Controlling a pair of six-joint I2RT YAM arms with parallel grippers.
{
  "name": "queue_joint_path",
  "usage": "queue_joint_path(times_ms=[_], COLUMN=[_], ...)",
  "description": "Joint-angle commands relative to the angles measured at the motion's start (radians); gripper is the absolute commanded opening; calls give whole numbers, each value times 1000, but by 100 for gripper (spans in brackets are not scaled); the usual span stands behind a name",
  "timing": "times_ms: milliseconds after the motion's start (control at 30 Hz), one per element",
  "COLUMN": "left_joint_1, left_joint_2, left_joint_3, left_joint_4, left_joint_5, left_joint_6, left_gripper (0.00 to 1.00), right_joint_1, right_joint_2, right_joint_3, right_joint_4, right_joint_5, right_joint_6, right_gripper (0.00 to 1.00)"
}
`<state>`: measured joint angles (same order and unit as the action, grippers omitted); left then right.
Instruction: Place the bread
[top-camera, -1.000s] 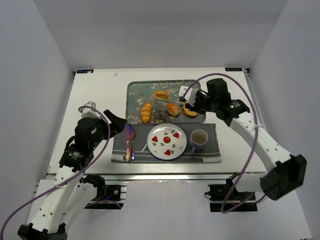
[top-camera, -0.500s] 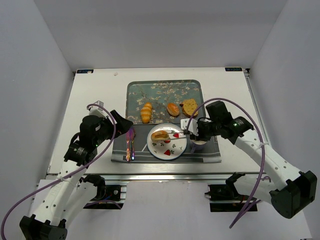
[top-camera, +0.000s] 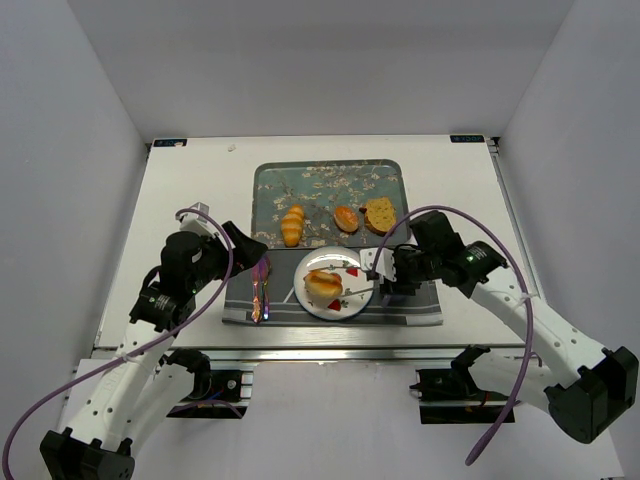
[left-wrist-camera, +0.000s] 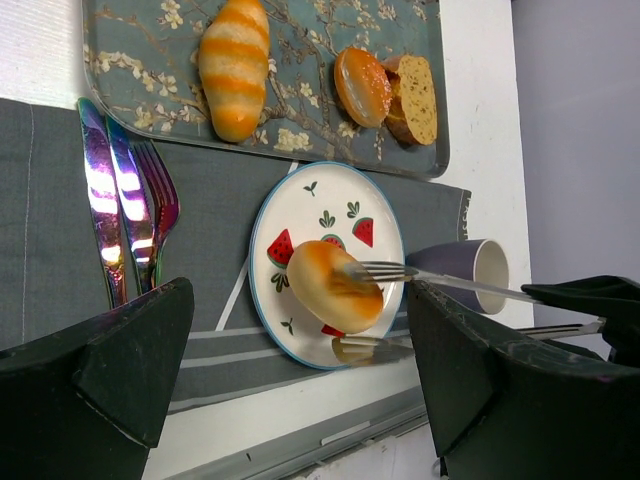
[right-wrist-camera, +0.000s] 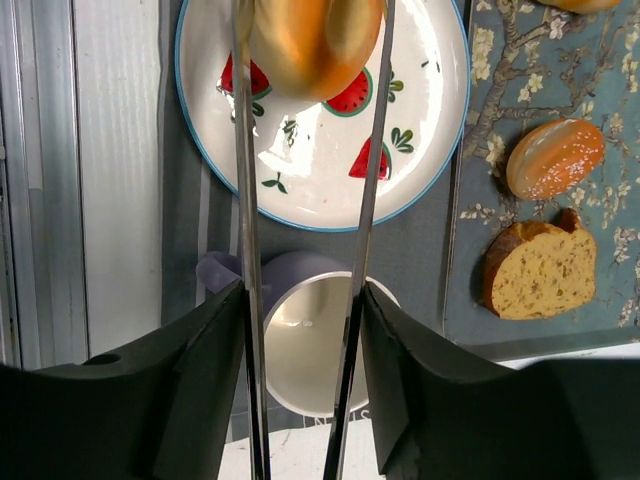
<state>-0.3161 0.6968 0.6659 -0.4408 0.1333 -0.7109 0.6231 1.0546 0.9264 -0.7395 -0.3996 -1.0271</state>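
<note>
The bread (top-camera: 322, 283), round and golden-brown, sits tilted over the white strawberry plate (top-camera: 350, 298), between the tips of metal tongs (top-camera: 358, 276). My right gripper (top-camera: 386, 270) holds the tongs' two arms (right-wrist-camera: 245, 200), above a purple cup. The right wrist view shows the bread (right-wrist-camera: 312, 40) at the top edge over the plate (right-wrist-camera: 410, 130). Whether it rests on the plate I cannot tell. In the left wrist view one tong tip lies on the bread (left-wrist-camera: 333, 285). My left gripper (top-camera: 245, 247) stands open and empty left of the plate, over the placemat.
A floral tray (top-camera: 270, 180) behind the plate holds a ridged roll (top-camera: 292, 225), an oval bun (top-camera: 345, 218) and a bread slice (top-camera: 379, 214). Cutlery (top-camera: 259, 285) lies on the grey placemat (top-camera: 420, 310) left of the plate. The purple cup (right-wrist-camera: 320, 340) stands right of the plate.
My right arm has carried the bread in the tongs from the tray to the plate and lowered it. The tongs' arms now stand a little wider. The left arm barely moved.
</note>
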Motion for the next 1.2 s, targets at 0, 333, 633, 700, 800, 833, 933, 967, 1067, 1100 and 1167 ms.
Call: queue_joint_path(times_ms=[0, 333, 633, 700, 800, 833, 933, 967, 1067, 1100, 1167], left_joint_1=[3, 3, 3, 3, 3, 3, 5, 3, 5, 5, 5], left_joint_2=[-2, 7, 13, 13, 9, 9, 6, 6, 13, 15, 21], left_joint_3=[-2, 3, 8, 9, 6, 3, -8, -9, -8, -8, -3], left_joint_4=[19, 24, 30, 27, 24, 25, 33, 37, 40, 40, 40], left_joint_5=[11, 11, 15, 14, 9, 9, 14, 14, 19, 17, 19], left_joint_6=[8, 10, 10, 13, 16, 16, 14, 13, 14, 14, 16], left_gripper=[96, 96, 96, 96, 96, 96, 96, 96, 96, 96, 96], right_joint_1=[4, 4, -158, -333, -552, -601, -800, -827, -895, -905, -928], right_joint_2=[-41, -100, -64, -16, 53, 68, 136, 178, 270, 292, 340], right_joint_3=[15, 31, 71, 86, 101, 100, 60, 46, -12, -29, -73], right_joint_4=[-15, -46, 185, 204, 232, 245, 336, 383, 451, 500, 555], right_joint_5=[-31, -68, -16, -94, -143, -146, -96, -79, -38, -7, 24], right_joint_6=[10, 22, 433, 527, 605, 619, 691, 703, 726, 733, 777], right_gripper=[55, 52, 26, 19, 14, 13, 13, 11, 12, 13, 14])
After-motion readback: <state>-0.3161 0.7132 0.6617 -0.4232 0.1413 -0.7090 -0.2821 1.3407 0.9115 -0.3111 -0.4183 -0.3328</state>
